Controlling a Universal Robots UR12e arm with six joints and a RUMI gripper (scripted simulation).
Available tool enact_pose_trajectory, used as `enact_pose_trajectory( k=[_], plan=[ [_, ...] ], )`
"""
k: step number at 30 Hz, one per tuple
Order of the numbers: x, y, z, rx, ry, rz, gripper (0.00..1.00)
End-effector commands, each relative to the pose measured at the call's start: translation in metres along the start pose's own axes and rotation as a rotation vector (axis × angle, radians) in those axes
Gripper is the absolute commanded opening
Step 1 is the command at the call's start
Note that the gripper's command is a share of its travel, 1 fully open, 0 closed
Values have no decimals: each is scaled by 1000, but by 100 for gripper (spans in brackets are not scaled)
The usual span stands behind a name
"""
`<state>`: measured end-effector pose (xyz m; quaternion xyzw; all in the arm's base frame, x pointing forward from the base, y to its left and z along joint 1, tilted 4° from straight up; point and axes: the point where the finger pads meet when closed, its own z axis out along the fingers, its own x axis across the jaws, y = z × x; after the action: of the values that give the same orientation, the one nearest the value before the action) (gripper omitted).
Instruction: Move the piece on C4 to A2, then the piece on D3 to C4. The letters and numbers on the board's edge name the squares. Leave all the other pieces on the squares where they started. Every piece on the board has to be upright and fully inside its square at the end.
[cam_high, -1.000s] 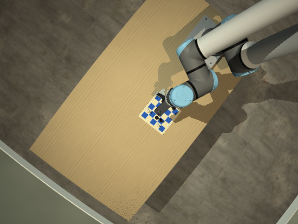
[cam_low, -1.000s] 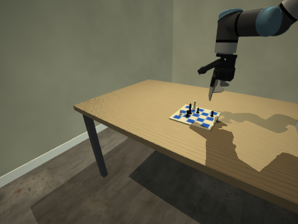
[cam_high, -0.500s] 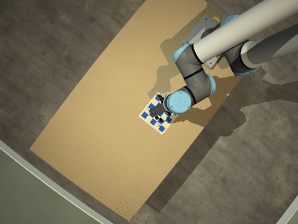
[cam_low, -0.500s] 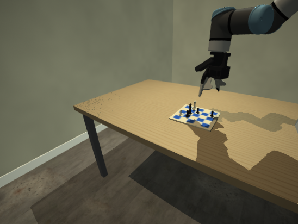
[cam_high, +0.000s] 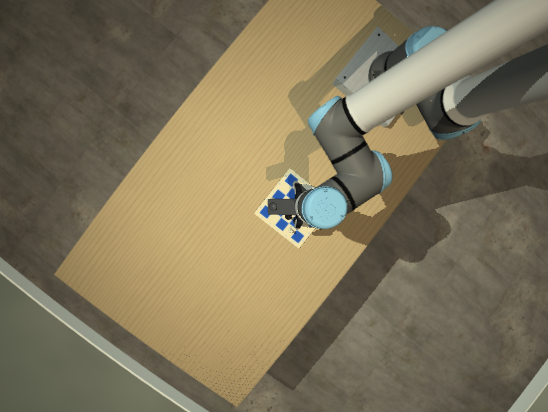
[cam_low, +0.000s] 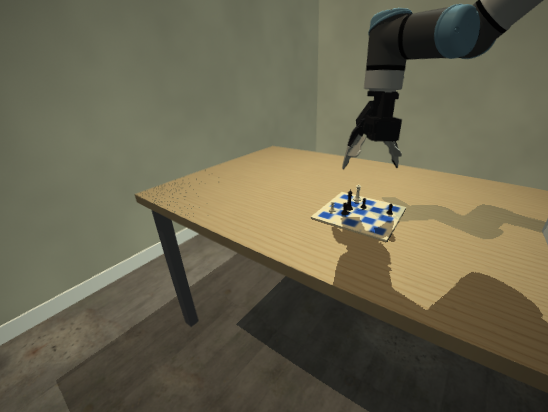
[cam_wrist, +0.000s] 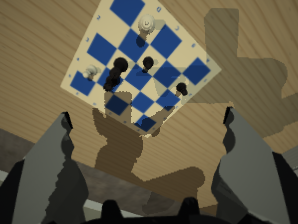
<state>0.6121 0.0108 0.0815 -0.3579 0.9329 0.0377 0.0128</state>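
Note:
A small blue and cream chessboard (cam_wrist: 141, 65) lies on the wooden table; it also shows in the exterior view (cam_low: 358, 215) and the overhead view (cam_high: 286, 208). On it stand a tall white piece (cam_wrist: 145, 23), a small white pawn (cam_wrist: 90, 73), two black pieces close together (cam_wrist: 116, 71), a black pawn (cam_wrist: 147, 62) and another black pawn (cam_wrist: 181, 89) near one edge. All stand upright. The edge labels are too small to read. My gripper (cam_wrist: 147, 110) (cam_low: 371, 157) is open and empty, hanging well above the board.
The arm's shadow falls over one corner of the board (cam_wrist: 135, 107) and the table (cam_low: 380, 270). The table's front edge is close to the board. The arm's base plate (cam_high: 367, 60) is at the table's far end.

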Motion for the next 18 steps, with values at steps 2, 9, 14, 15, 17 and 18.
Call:
enact_pose_trajectory(
  k=[2, 9, 14, 15, 17, 18],
  plan=[
    [-16, -6, -3, 7, 14, 216, 100],
    [-32, -9, -6, 8, 13, 419, 100],
    [-39, -10, -7, 9, 13, 511, 100],
    [-41, -10, -7, 9, 13, 524, 100],
    [-42, -10, -7, 9, 13, 536, 100],
    [-42, -10, -7, 9, 13, 536, 100]
  ],
)
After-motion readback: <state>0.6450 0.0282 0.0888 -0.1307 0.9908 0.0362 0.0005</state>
